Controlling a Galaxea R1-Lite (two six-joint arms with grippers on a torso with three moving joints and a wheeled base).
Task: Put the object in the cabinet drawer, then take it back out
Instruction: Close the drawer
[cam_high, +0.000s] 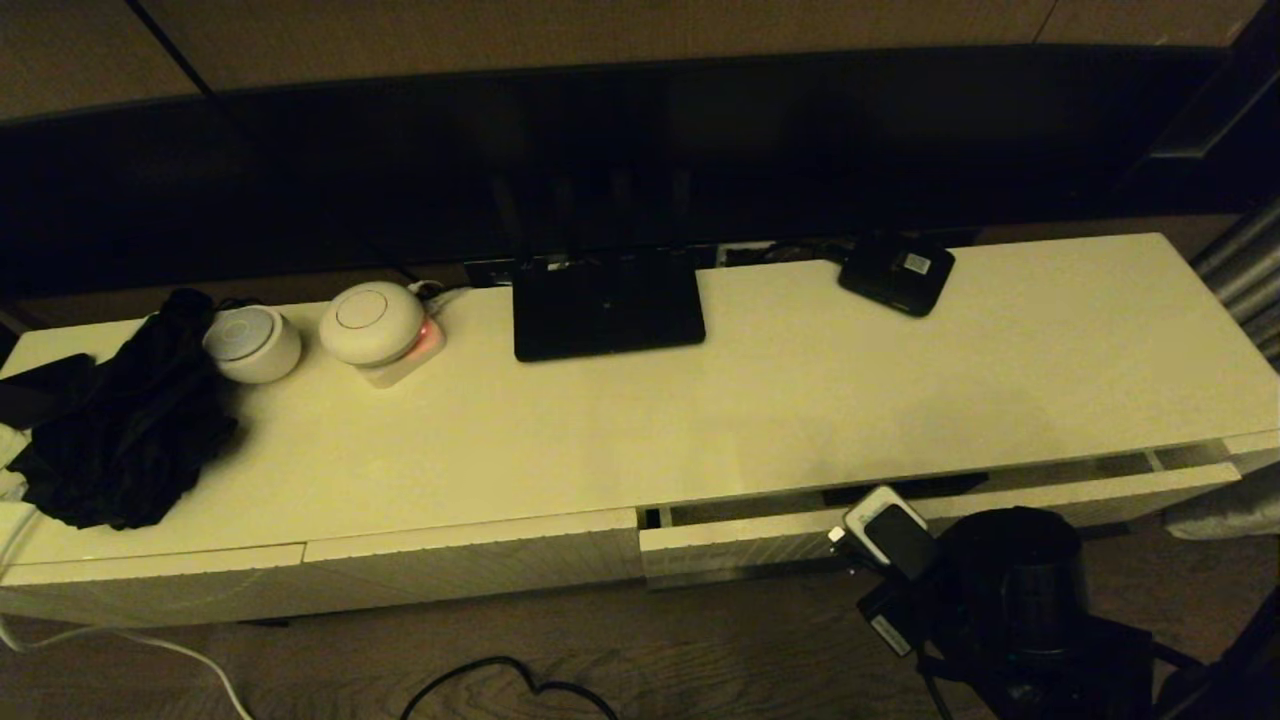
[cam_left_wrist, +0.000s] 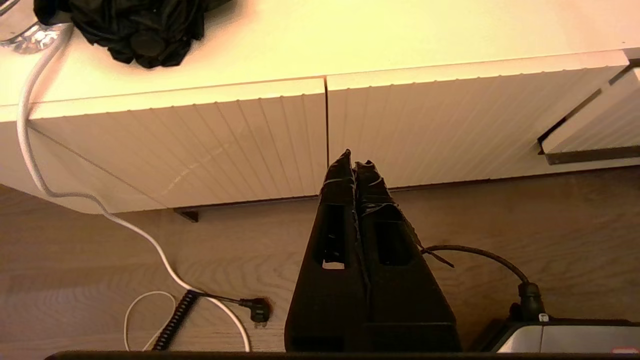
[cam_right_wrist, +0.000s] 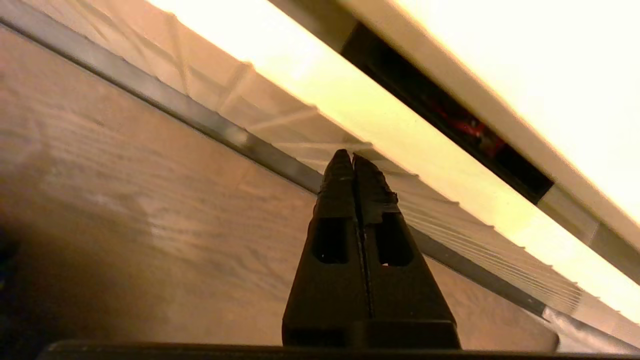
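Observation:
The cabinet drawer (cam_high: 760, 545) on the right half of the cabinet stands a narrow gap open. Through the gap a dark shape (cam_high: 900, 492) shows in the head view. In the right wrist view, red packets (cam_right_wrist: 465, 125) of the black organiser box show inside; the rest of the box is hidden. My right gripper (cam_right_wrist: 352, 156) is shut and empty, low in front of the drawer's ribbed front (cam_right_wrist: 475, 215), tips near its lower edge; contact cannot be told. My left gripper (cam_left_wrist: 356, 159) is shut and empty, parked low before the left ribbed panels.
On the cabinet top lie a flat black router (cam_high: 607, 303), a small black device with a white label (cam_high: 897, 270), two white round devices (cam_high: 252, 343) (cam_high: 372, 322) and a black cloth (cam_high: 125, 430). Cables (cam_left_wrist: 165, 260) trail over the wooden floor.

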